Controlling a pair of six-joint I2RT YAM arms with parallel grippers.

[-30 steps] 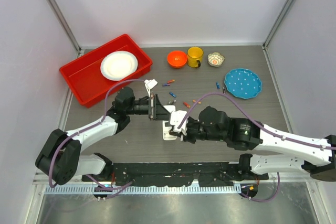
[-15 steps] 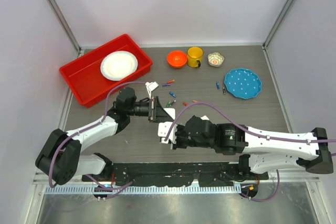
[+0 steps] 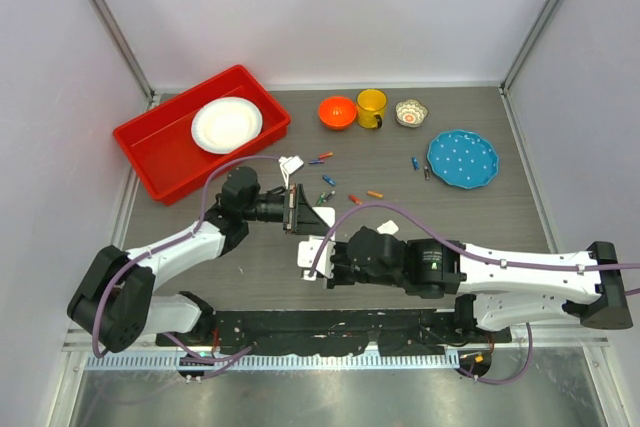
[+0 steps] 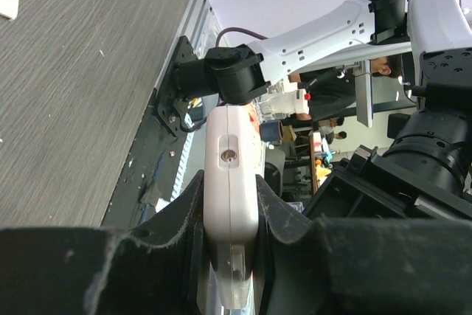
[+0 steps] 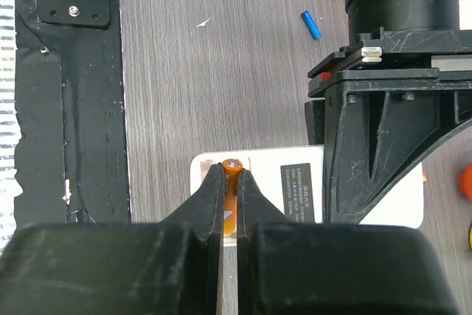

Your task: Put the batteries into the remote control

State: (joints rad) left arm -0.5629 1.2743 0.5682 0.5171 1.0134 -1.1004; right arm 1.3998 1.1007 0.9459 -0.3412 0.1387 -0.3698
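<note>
So the remote control is near the front middle of the surface, with the left end effector clamped on one end, arm holding it up off the table. The right end effector pinches one orange battery at the open bay. Maybe eight loose batteries behind.

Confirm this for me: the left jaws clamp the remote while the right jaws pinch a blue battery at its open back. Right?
Not quite. The battery in the right jaws is orange, not blue, as the right wrist view shows. A blue battery lies loose on the table. The rest holds: the left jaws clamp the remote, and the battery sits at its open back.
</note>
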